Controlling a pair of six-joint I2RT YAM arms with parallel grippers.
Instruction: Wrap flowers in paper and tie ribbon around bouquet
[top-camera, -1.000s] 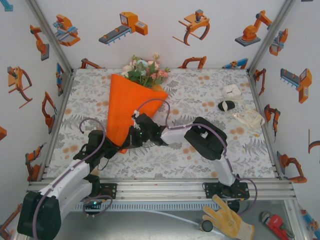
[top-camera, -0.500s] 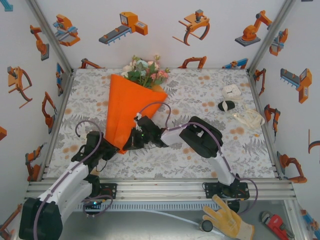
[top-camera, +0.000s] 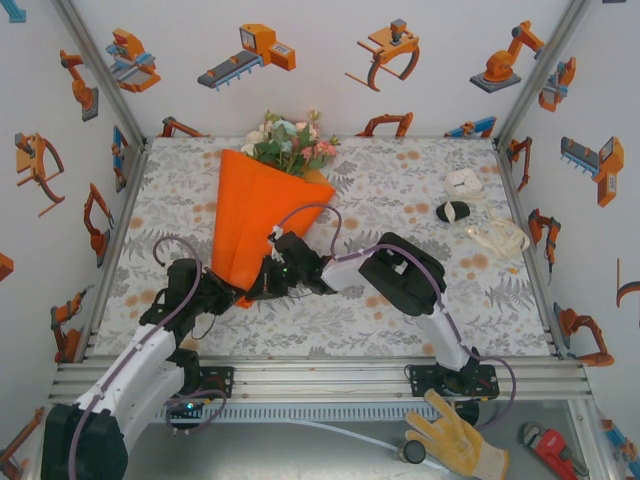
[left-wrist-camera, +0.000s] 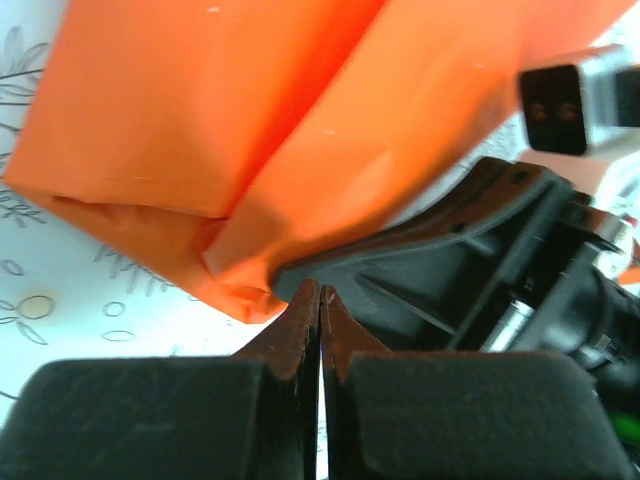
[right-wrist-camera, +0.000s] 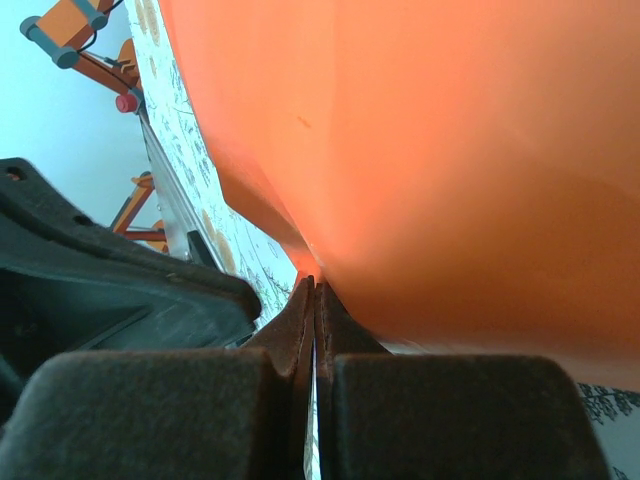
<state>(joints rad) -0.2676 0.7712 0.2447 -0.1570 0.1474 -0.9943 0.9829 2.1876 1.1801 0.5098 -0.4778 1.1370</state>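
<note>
Found both end effectors clenched at the narrow near tip of the orange paper cone bouquet (top-camera: 255, 215).
Saw it lying slanted on the leaf-patterned bench (top-camera: 400, 190), wide end far, pink, white and cream flowers (top-camera: 290, 140) poking out. Saw left end effector (top-camera: 232, 297) closed tight, fingertips at the folded tip from the near left; right end effector (top-camera: 262, 283) closed tight too, pressed against the paper from the right. Could not tell whether either pinched paper. Noted limp cream ribbon (top-camera: 497, 237) bundled at right, well apart.
</note>
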